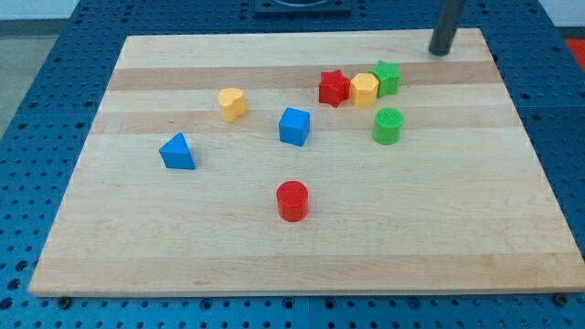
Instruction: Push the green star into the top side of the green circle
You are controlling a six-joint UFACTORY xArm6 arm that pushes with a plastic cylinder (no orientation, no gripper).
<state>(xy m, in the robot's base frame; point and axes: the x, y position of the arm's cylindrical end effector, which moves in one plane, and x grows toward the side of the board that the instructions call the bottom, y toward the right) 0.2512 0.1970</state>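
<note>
Wooden tabletop (302, 265) on a blue pegboard surface (37, 55), fills most of the frame. No hand on this arm, just a dark rod, so nothing to call open or closed. My tip (441, 52) sits at the upper right of the frame, near the tabletop's top edge, touching no block.

Green star (387, 78) is in the upper right area, below and to the left of my tip, well apart from it. It's the right end of a tight row of three: red star (334, 88) on the left, yellow block (365, 90) (looks hexagonal) in the middle, green star on the right and slightly higher. Yellow block appears to touch both neighbours; can't be sure of contact.

Green circle (388, 126) sits just below the green star, near but apart, with a clear strip of wood between them. Roughly in line vertically.

Other blocks: blue cube (294, 126) near frame centre, left of the green circle. Yellow block (232, 104), shape unclear, in the upper left-centre. Blue triangle (178, 152) at mid left. Red cylinder (292, 201) below centre, alone.
</note>
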